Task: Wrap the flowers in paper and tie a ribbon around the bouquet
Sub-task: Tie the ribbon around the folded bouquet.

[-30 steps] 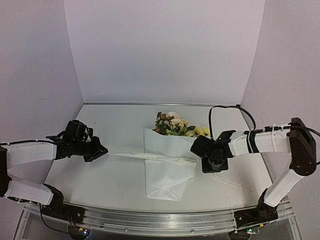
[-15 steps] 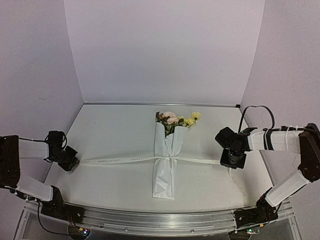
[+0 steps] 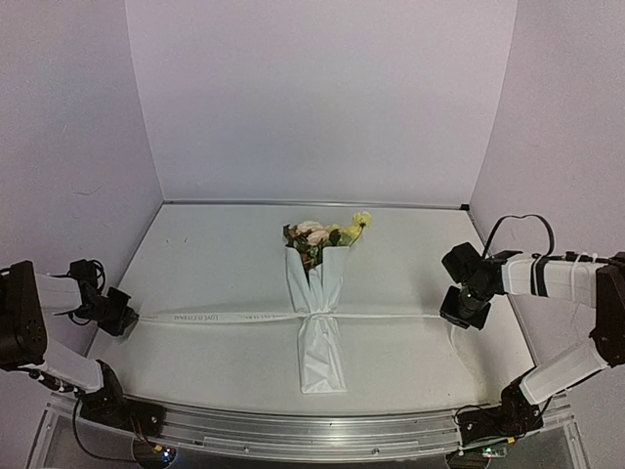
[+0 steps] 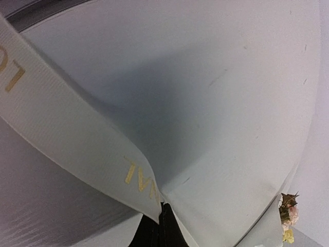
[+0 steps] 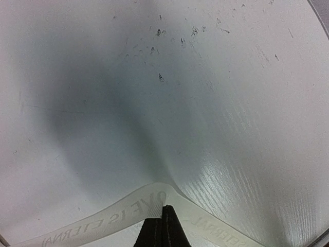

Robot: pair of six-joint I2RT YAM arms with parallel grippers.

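Observation:
The bouquet lies mid-table, its flowers (image 3: 314, 234) sticking out of a narrow white paper (image 3: 322, 357) cone. The cream ribbon (image 3: 225, 317) runs taut across the table and cinches the paper at a knot (image 3: 316, 318). My left gripper (image 3: 133, 318) is at the far left, shut on the ribbon's left end. My right gripper (image 3: 453, 315) is at the far right, shut on the other end. In the left wrist view the lettered ribbon (image 4: 77, 139) folds at my left gripper (image 4: 162, 210), with the flowers (image 4: 288, 218) far off. In the right wrist view the ribbon (image 5: 123, 216) bends over my right gripper (image 5: 164, 209).
The white table (image 3: 215, 254) is walled by lilac panels at the back and both sides. A metal rail (image 3: 312, 435) runs along the near edge. A black cable (image 3: 522, 223) loops above the right arm. Loose ribbon trails near the right arm's base (image 3: 467, 354).
Both grippers have pulled outward, away from each other, drawing the ribbon tight. The paper has been squeezed from a wide fold into a slim cone, and the bouquet has straightened.

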